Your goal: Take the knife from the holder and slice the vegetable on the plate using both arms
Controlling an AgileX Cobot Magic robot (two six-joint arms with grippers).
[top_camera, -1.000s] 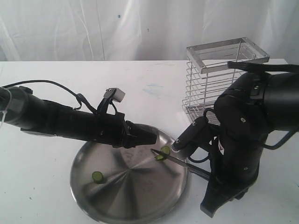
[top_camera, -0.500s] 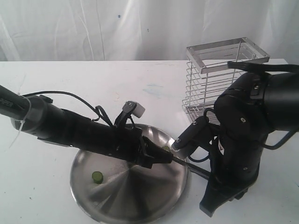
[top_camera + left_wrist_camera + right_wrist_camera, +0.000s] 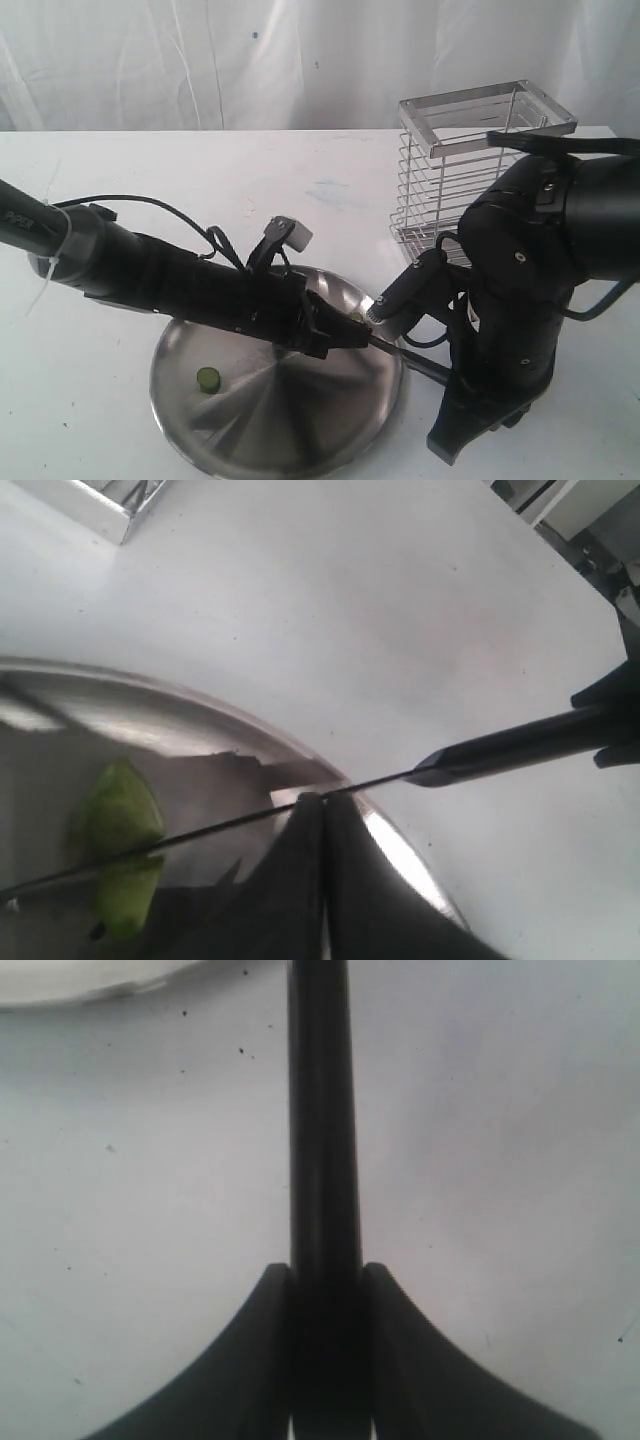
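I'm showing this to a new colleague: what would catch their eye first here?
The right claw grips the knife by its black handle beside the plate, the thin blade crossing the vegetable at the rim. The left claw, shut, meets that blade over the plate; the holder stands at back right.

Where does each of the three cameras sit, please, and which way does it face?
Exterior view: off the arms, facing the table and curtain; sees plate, holder, left arm and right arm.
Left wrist view: left wrist, looking past shut left fingers at knife crossing vegetable.
Right wrist view: right wrist, looking along the knife handle clamped by right fingers.
Shared: both wrist views show the knife.
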